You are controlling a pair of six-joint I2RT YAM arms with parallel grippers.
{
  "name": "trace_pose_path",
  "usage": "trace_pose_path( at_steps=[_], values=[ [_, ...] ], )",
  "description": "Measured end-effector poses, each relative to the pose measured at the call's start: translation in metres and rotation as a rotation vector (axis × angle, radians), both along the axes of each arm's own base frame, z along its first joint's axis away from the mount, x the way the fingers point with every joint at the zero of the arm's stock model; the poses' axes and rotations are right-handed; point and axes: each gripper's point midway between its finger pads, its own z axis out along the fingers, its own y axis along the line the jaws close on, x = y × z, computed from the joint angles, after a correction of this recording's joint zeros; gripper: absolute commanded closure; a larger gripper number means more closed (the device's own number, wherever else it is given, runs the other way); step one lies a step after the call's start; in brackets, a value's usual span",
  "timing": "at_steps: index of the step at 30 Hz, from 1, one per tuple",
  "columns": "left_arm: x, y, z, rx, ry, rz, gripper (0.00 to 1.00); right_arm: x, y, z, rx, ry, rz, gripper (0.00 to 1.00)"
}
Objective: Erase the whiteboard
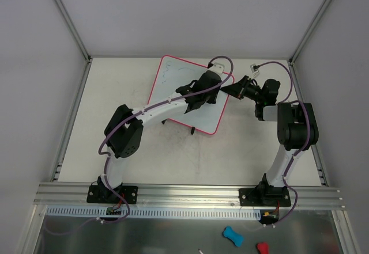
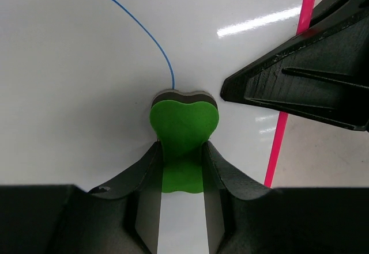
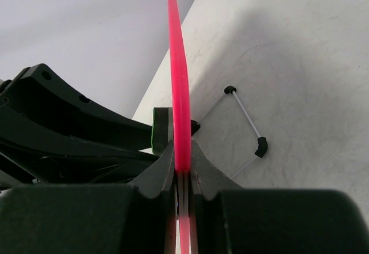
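Pale grey walls (image 1: pixel 184 12) enclose the off-white table (image 1: pixel 173 162) on three sides; metal posts (image 1: pixel 67 18) rise from its far corners. An aluminium rail (image 1: pixel 190 193) runs along the near edge.

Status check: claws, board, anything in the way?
Left claw shut on green eraser, pressed to whiteboard. Right claw shut on its pink edge. Blue line not yet erased. No obstruction seen.

Left wrist: eraser (image 2: pixel 184 118) lower half partly hidden by left tool (image 2: pixel 182 147) fingers. Top view: eraser lost under left arm (image 1: pixel 161 109), whiteboard (image 1: pixel 164 93) middle covered, scribbles (image 1: pixel 166 74) too faint to read. Right wrist: whiteboard edge-on, face unseen. Red thing (image 1: pixel 262 246) cropped at bottom edge.
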Motion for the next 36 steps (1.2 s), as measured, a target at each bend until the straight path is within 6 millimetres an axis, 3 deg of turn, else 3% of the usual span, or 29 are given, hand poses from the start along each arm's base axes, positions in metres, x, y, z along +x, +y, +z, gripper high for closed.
trace_pose_path(
  at_steps=[11, 26, 36],
  values=[
    [0.006, 0.003, 0.004, 0.0, 0.063, 0.016, 1.0, 0.0, 0.001, 0.0, 0.002, 0.005, 0.0, 1.0],
    [0.051, 0.024, 0.029, -0.081, 0.06, 0.082, 1.0, -0.001, 0.003, 0.001, 0.012, 0.019, 0.006, 1.0],
    [0.086, 0.065, 0.033, -0.129, 0.073, 0.183, 1.0, -0.001, 0.004, 0.001, 0.018, 0.036, 0.001, 1.0]
  ],
)
